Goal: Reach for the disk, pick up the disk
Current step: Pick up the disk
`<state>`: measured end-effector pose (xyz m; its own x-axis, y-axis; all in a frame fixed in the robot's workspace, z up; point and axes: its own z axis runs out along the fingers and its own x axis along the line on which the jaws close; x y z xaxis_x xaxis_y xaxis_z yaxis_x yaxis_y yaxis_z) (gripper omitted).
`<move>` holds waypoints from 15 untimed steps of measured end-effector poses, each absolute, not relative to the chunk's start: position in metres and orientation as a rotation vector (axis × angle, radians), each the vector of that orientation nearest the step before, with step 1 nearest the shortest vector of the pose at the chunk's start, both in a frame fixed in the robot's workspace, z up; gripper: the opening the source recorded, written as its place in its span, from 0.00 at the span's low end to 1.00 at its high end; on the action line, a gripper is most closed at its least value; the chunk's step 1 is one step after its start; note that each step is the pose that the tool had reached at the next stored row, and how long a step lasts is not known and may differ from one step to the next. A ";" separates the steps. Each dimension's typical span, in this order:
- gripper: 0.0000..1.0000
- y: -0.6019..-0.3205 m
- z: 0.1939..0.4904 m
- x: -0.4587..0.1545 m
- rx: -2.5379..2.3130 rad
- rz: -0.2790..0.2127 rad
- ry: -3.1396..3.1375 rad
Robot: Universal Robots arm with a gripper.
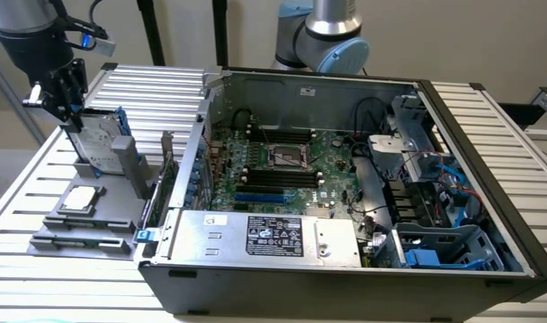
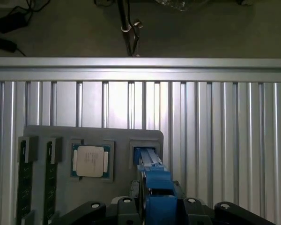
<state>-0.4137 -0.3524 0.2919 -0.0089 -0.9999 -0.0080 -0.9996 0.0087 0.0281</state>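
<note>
- Disk [image 1: 95, 145] is seen upright in the grey holder [image 1: 120, 208], not yet lifted out.
- Its top edge is straddled by the hand [image 1: 73, 121]; whether it is clamped cannot be told.

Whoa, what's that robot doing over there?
A robot arm wants to grab a computer part. Its claw is at the top edge of the flat silver-grey hard drive with blue rails, which stands upright in a grey plastic holder beside the big open computer case. The drive hasn't been lifted out yet.
</note>
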 end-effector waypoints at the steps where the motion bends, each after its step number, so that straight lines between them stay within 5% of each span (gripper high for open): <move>1: 0.38 -0.352 0.292 -0.414 2.202 -0.040 -2.221; 15: 0.33 -0.354 0.290 -0.414 2.202 -0.039 -2.221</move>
<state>-0.4138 -0.3541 0.2904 -0.0088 -0.9999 -0.0077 -0.9996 0.0086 0.0278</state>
